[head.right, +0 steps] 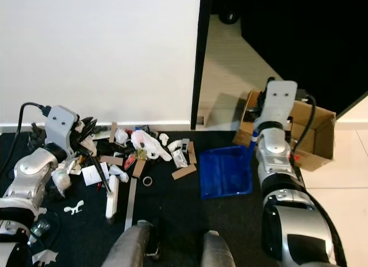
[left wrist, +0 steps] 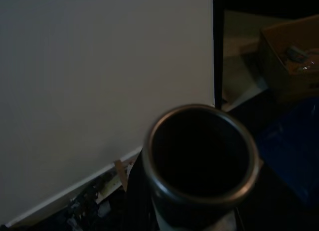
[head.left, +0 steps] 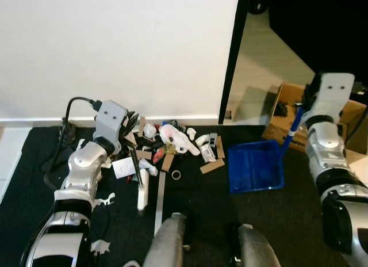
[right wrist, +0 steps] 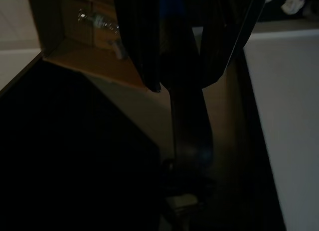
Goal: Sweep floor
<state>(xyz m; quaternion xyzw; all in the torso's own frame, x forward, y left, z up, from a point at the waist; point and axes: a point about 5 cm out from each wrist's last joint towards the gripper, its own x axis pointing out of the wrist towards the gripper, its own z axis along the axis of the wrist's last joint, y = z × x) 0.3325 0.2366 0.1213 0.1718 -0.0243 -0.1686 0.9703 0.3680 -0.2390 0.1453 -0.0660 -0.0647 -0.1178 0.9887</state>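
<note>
Nearest the camera: the robot's two grey legs, standing on a black mat.

Left gripper is high over the left end of the litter, holding a dark broom handle that slants down to a white brush head on the mat. Left wrist view looks down a dark metal tube that hides the fingers; spread cannot be told, closure judged from the held handle.

Right gripper is up by the cardboard box, closed on the blue dustpan handle. Dustpan lies flat on the mat, just right of the pile.

Litter: a band along the skirting between broom and dustpan. White crumpled paper or plastic, cardboard strips, a tape ring, a small red piece.

Handling, judged: all light and loose. Paper will skid and flutter; flat cardboard may slip under the bristles; the ring may roll. Short, low strokes toward the dustpan. Broom is stiff and light; grip on the shaft is adequate.

Room: white wall, dark door frame, pale floor beyond. A black cable on the mat by the left arm is a snag risk.
</note>
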